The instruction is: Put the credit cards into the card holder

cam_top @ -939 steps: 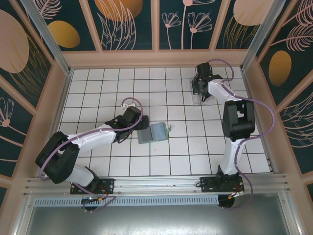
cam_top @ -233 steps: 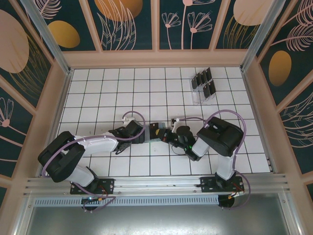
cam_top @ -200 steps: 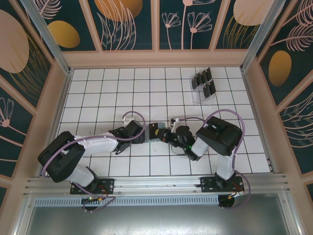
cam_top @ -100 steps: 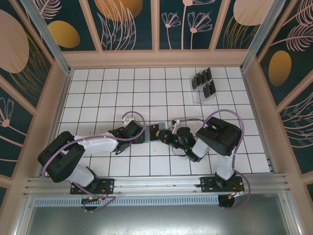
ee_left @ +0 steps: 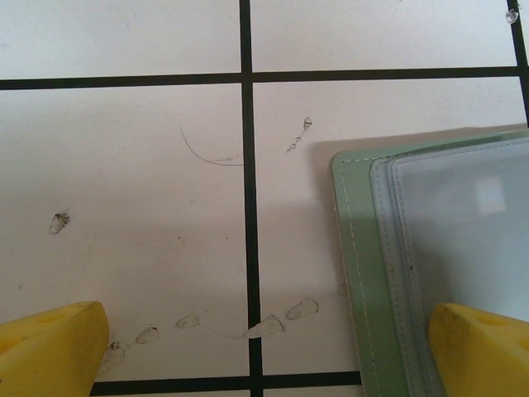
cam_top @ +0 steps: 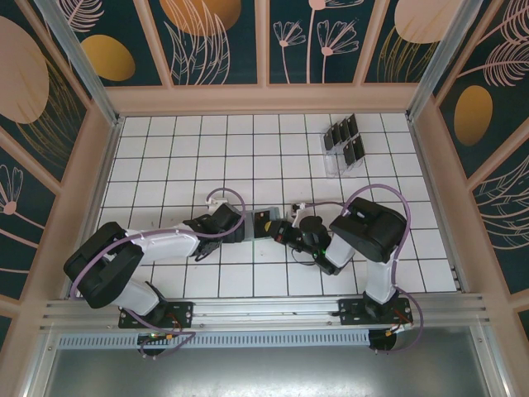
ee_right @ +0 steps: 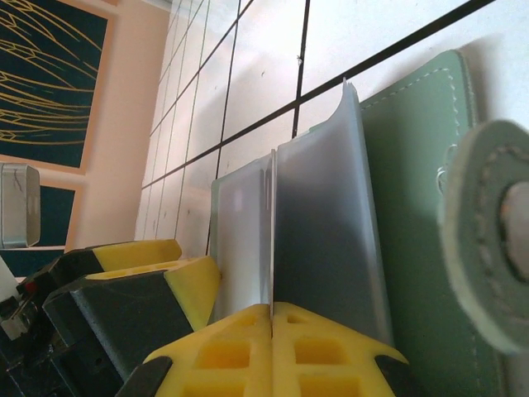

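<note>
So what we're seeing: the card holder [cam_top: 264, 225] sits on the white tiled counter [cam_top: 165, 157], a bit below the middle, squeezed between the two hands. From above it's mostly covered, so we can't really call its long axis from that view.

The left wrist view is better. The holder lies open and flat, clear sleeves facing up, and its stitched green border runs up and down the picture along the holder's left side. It's slightly skewed from the black tile lines, not squared up.

The left hand [ee_left: 264, 347] is spread wide open. One yellow fingertip is out on bare tile and the other sits over the holder's near edge. We can't tell if it's actually touching.

The right hand [ee_right: 271, 318] is clamped shut, yellow pads pressed together on a thin dark sheet seen edge-on. We read that as a credit card [ee_right: 271, 231], pointing straight out from the fingers toward the sleeves. The round snap tab [ee_right: 483, 256] hangs at the right of that view, with the left hand's tip just beside the sleeves on the other side.

The rest of the credit cards [cam_top: 345, 136] stand in the clear rack [cam_top: 332, 170] at the far right, well apart from the holder
</note>
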